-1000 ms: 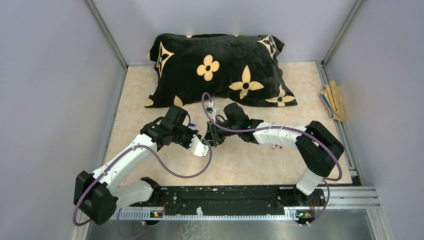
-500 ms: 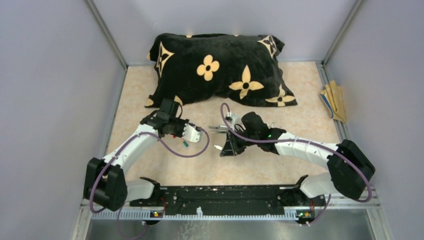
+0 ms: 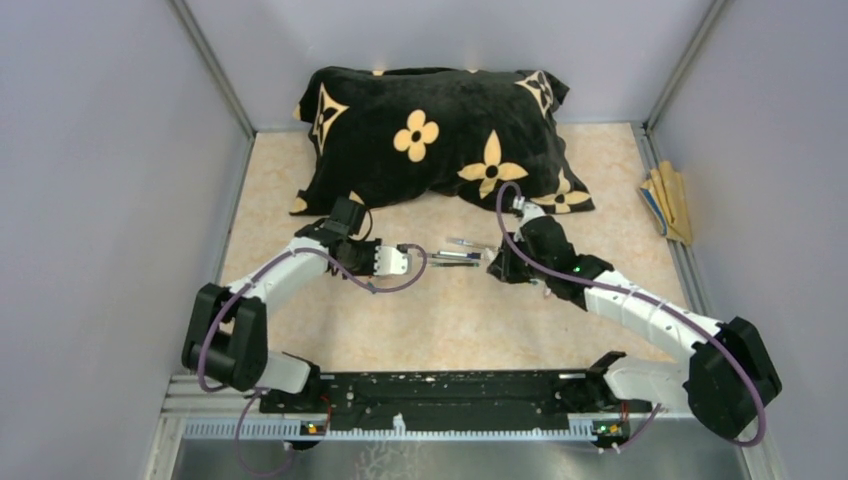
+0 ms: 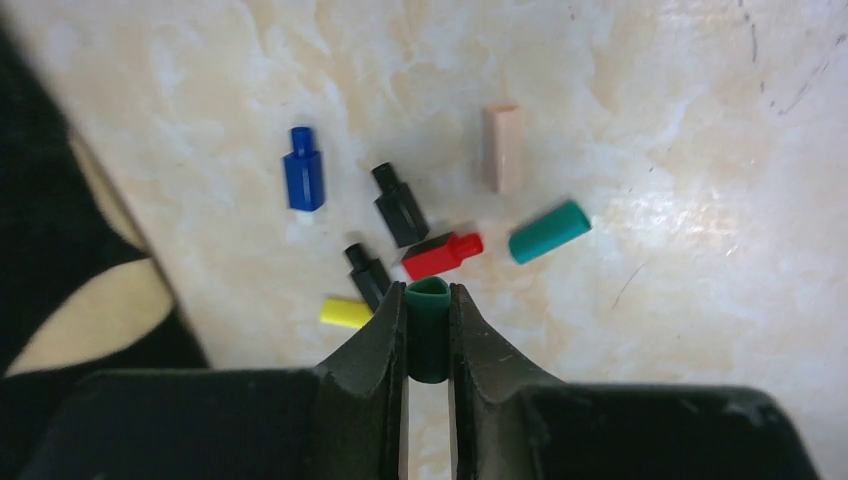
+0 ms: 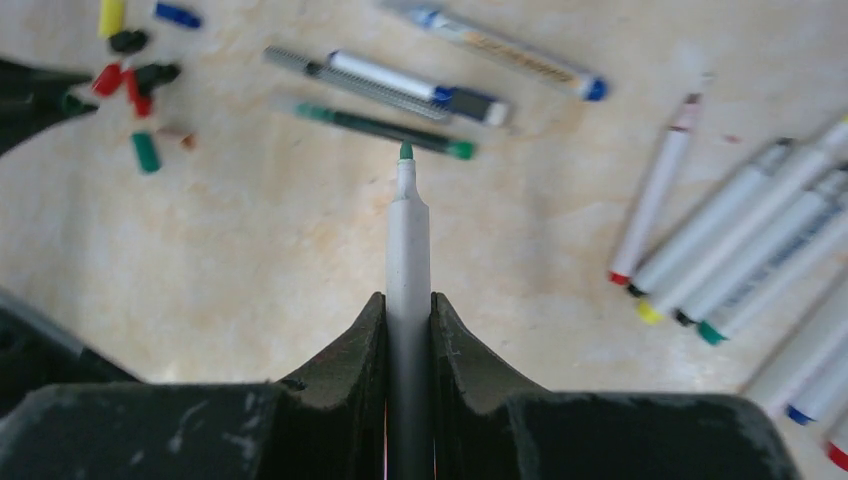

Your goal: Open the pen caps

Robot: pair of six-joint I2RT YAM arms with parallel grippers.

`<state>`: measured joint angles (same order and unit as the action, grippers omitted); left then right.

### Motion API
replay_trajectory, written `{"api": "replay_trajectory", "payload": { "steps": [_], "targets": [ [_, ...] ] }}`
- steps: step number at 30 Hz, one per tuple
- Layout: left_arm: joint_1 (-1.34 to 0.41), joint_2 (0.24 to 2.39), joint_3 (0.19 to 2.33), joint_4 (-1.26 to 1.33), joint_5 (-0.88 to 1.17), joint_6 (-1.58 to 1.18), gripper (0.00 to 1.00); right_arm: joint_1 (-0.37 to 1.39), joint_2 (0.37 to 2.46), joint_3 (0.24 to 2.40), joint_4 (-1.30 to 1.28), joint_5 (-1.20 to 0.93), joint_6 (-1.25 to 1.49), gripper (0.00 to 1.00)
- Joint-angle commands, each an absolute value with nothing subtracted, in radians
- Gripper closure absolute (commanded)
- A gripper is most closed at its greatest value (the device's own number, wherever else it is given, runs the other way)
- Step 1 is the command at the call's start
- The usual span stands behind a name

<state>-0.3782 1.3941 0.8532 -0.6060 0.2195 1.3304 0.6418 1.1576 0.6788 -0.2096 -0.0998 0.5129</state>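
In the left wrist view my left gripper (image 4: 428,292) is shut on a dark green pen cap (image 4: 429,335), held just above a cluster of loose caps: blue (image 4: 303,180), two black (image 4: 400,205), red (image 4: 442,256), teal (image 4: 549,231), yellow (image 4: 346,313) and pale pink (image 4: 502,148). My right gripper (image 5: 408,300) is shut on a grey pen (image 5: 407,230) whose green tip is bare. Four capped pens (image 5: 395,85) lie beyond it, and several uncapped pens (image 5: 740,250) lie to its right. In the top view the left gripper (image 3: 400,260) and the right gripper (image 3: 497,263) are apart, with pens (image 3: 455,257) between them.
A black pillow with yellow flowers (image 3: 440,135) lies along the back of the table, close behind both grippers, and its edge shows in the left wrist view (image 4: 60,250). A folded tan cloth lies at the right edge. Grey walls enclose the table.
The grippers were together at the centre and have pulled apart. The left one moved down with the green cap, the right one moved right with the pen.
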Motion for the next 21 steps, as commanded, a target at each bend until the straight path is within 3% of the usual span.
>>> {"api": "replay_trajectory", "payload": {
  "steps": [1,9,12,15,18,21],
  "targets": [
    [-0.362,1.448,0.815,-0.543,0.286,1.193,0.79,0.58,1.122,0.655,-0.235,0.144,0.554,1.0],
    [-0.344,1.507,0.833,-0.504,0.299,1.14,0.69,0.543,1.136,0.62,-0.264,0.373,0.58,1.0],
    [-0.341,1.51,0.848,-0.511,0.309,1.132,0.6,0.53,1.146,0.591,-0.258,0.438,0.594,1.0],
    [-0.335,1.51,0.871,-0.541,0.32,1.123,0.42,0.518,1.155,0.567,-0.241,0.466,0.6,1.0],
    [-0.322,1.502,0.908,-0.587,0.341,1.114,0.04,0.507,1.169,0.554,-0.225,0.472,0.598,1.0],
    [-0.3,1.493,0.966,-0.642,0.384,1.096,0.01,0.495,1.181,0.547,-0.207,0.473,0.592,1.0]
  ]
}}
